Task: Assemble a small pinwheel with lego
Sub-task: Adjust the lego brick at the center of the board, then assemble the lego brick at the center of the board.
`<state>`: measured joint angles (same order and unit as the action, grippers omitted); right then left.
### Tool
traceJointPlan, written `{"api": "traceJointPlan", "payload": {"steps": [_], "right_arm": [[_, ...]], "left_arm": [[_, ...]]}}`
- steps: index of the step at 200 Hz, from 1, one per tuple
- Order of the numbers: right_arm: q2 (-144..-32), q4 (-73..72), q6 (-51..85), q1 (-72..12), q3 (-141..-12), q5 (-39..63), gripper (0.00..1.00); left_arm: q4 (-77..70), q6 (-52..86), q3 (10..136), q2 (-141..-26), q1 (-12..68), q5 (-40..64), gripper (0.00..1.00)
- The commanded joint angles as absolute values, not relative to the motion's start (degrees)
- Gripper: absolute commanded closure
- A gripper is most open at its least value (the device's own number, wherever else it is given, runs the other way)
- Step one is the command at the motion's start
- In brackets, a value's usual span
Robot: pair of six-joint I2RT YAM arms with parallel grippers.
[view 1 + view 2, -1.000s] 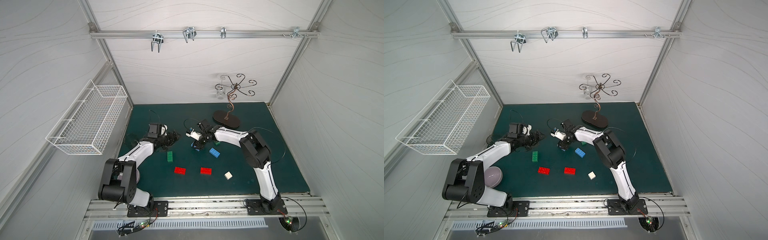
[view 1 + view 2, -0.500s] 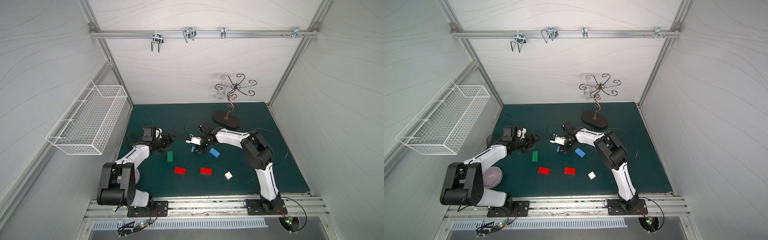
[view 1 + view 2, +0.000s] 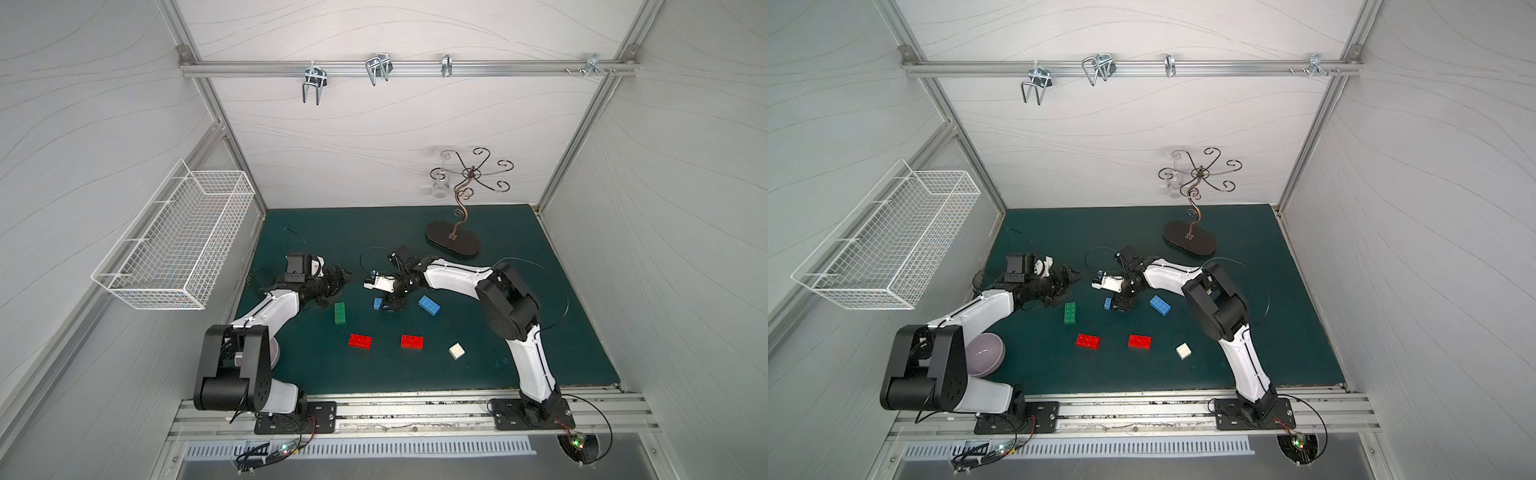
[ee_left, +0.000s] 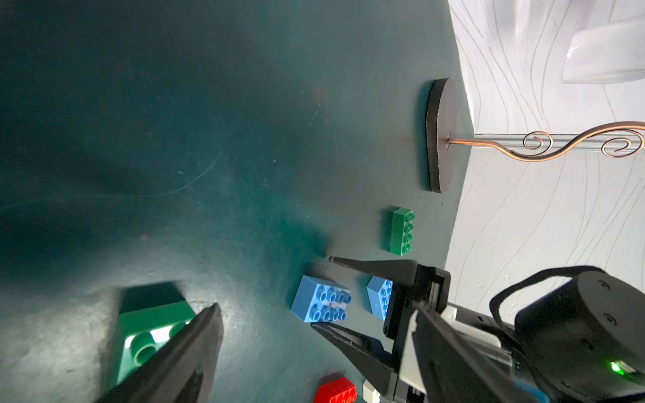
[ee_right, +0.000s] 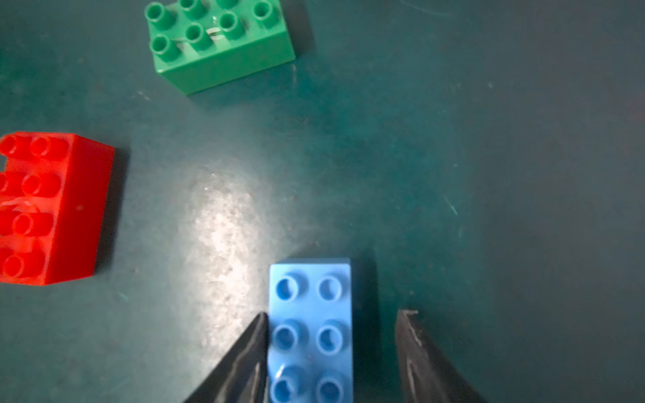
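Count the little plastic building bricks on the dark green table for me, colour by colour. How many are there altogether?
Red bricks: 2
Green bricks: 2 (one shows only in the left wrist view)
Blue bricks: 2
White brick: 1
Total: 7

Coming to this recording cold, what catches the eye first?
Two red bricks lie apart toward the front of the dark green mat, unjoined. The right pincer stands open around a blue brick at mid-table, one finger against its side. A curly wire stand rises by the back wall.
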<state>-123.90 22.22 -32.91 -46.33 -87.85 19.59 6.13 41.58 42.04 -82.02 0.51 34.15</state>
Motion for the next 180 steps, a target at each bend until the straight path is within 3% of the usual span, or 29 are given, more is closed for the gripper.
{"api": "traceJointPlan", "payload": {"steps": [1, 67, 103, 180], "right_arm": [[-120.98, 22.31, -28.56, -45.13, -87.52, 20.04, 0.38], [-103.03, 18.91, -20.99, -34.98, -70.24, 22.00, 0.36], [-104.58, 25.62, -23.03, -34.20, -68.61, 15.12, 0.37], [-104.69, 29.86, -22.63, -34.14, -67.71, 13.05, 0.36]], "left_arm": [[4.78, 41.83, 42.67, -82.28, 0.68, 35.25, 0.09], [2.10, 47.20, 41.75, -81.90, 8.53, 33.29, 0.09], [-3.49, 52.09, 41.51, -85.79, 13.00, 32.35, 0.08], [-5.95, 52.45, 41.64, -90.07, 16.00, 31.09, 0.08]]}}
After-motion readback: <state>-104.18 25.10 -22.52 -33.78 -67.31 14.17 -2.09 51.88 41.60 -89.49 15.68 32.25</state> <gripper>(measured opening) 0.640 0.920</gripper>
